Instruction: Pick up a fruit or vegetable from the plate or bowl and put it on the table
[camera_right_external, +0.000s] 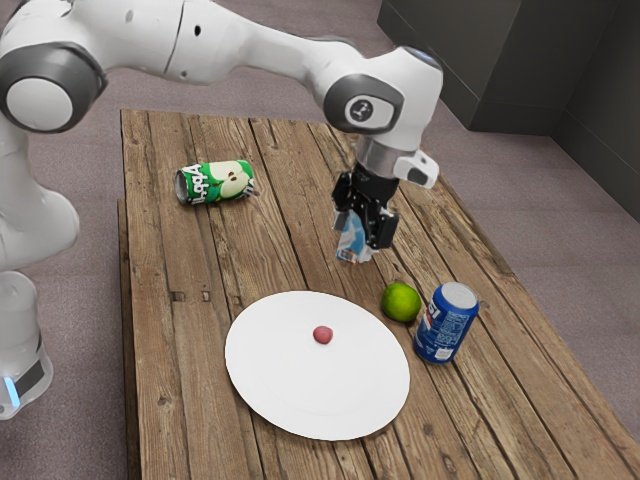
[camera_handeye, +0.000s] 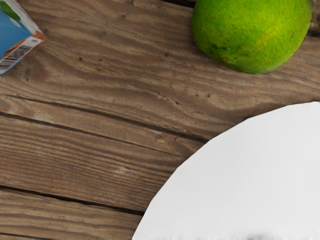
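Observation:
My gripper (camera_right_external: 364, 222) hangs over the table beyond the plate, its two black fingers apart and open. A small round reddish fruit (camera_right_external: 323, 335) lies on the white plate (camera_right_external: 300, 400), off toward the gripper's side. The green lime (camera_right_external: 401, 301) rests on the wood just outside the plate's rim, close to the blue can. In the wrist view the lime (camera_handeye: 252, 32) and part of the plate (camera_handeye: 240, 175) appear, with bare wood between them.
A blue and white carton (camera_right_external: 352, 242) stands just behind and below the gripper; its corner (camera_handeye: 17, 42) shows in the wrist view. The blue can (camera_right_external: 446, 323) stands upright beside the lime. A green apple can (camera_right_external: 215, 182) lies on its side on the wooden table (camera_right_external: 200, 350).

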